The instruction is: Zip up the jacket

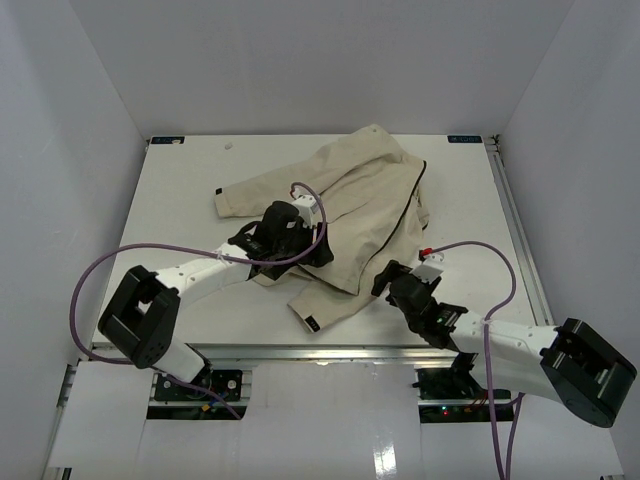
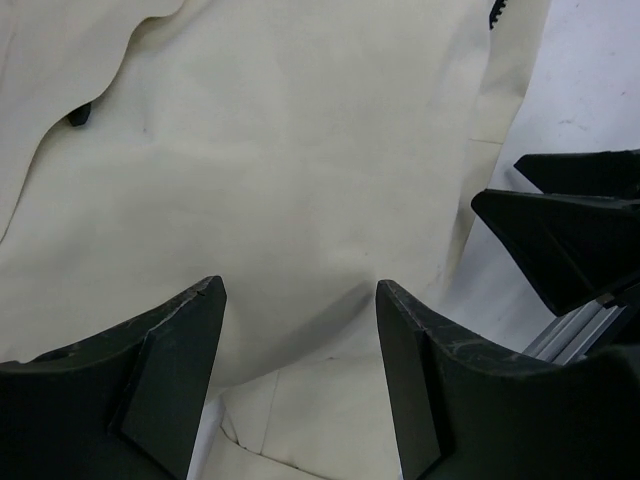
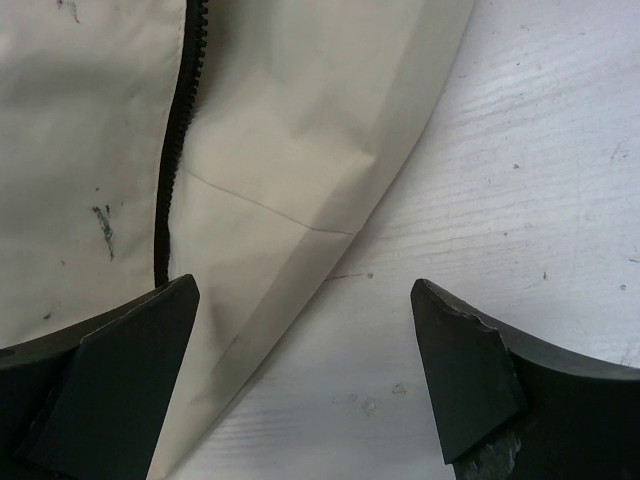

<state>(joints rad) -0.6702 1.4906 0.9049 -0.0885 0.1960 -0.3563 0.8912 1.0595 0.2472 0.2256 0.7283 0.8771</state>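
— Left jaws sit closest in the left wrist view, parted, with nothing pinched. The cream cloth of the jacket (image 2: 300, 180) lies smooth under the gap and beyond both tips.

— So that side holds nothing. Where does the garment lie overall?

— Rumpled on the tabletop (image 1: 190, 180). The left arm (image 1: 200, 270) reaches over its near-left part, and the body and a sleeve spread away beyond those jaws and off to their right.

— And the other side?

— Right jaws are spread wide and grip nothing either. Their left tip hangs over the hem, where the zipper (image 3: 172, 190) runs down toward it. Their right tip hangs over bare tabletop, clear of the cloth.

— Are the teeth joined?

— Can't tell. Only one dark line of teeth shows, running down to the left tip, and no slider is in sight.

— How do you reckon it will handle?

— Soft, thin and light, I'd judge. It should fold and drag rather than keep its shape, and it will likely slide on that smooth top. Tugging a slider would probably bunch the front unless the bottom is pinned.

— Where to take hold, then?

— One pair on the hem, just beside the lowest teeth, to keep it taut. The other goes on the slider tab once it's found. That's a small, stiff target, so it needs a careful pinch.
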